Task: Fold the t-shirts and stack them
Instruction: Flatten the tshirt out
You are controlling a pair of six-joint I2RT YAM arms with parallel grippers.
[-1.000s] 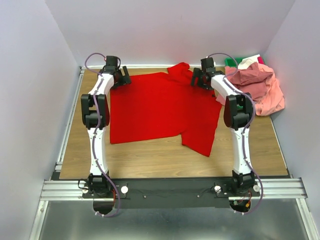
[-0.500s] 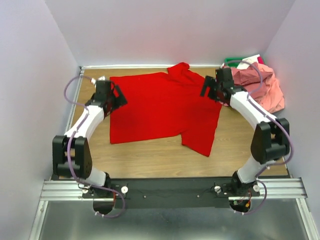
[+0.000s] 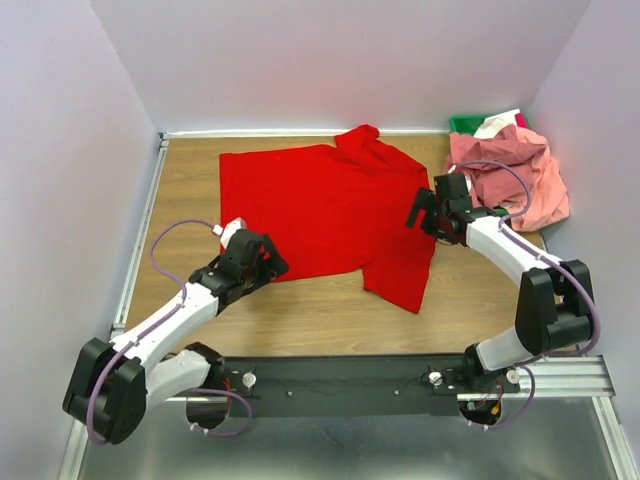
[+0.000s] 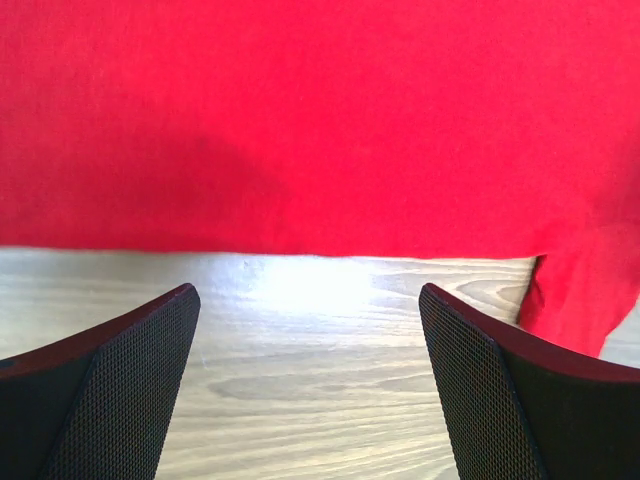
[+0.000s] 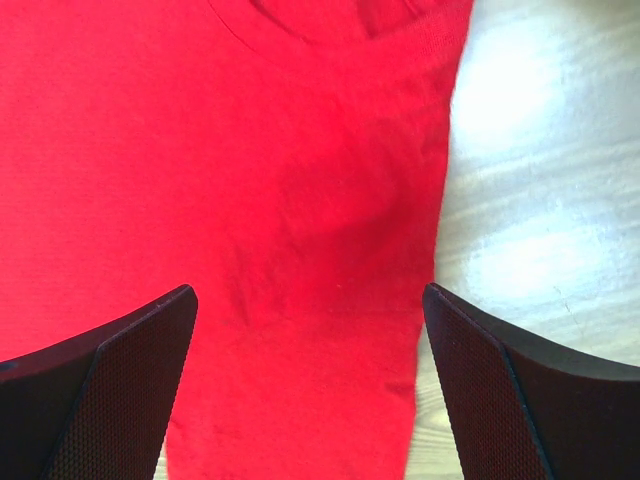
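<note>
Finds the red t-shirt (image 3: 320, 210) spread flat on the table (image 3: 185, 200), near hem running left-right just ahead of the wide-open left gripper (image 3: 268, 264), right gripper (image 3: 418, 214) gaping likewise over its right edge.

On the table (image 3: 330, 310), at its middle, spread t-shirt (image 3: 320, 215). To its right, in the far right corner, heaped t-shirts (image 3: 515, 175), with bin (image 3: 462, 123) under them. Before its near-left hem, over bare table, left gripper (image 3: 262, 262); over its right edge, right gripper (image 3: 425, 212).

no readable text, labels, brands or numbers in any view
</note>
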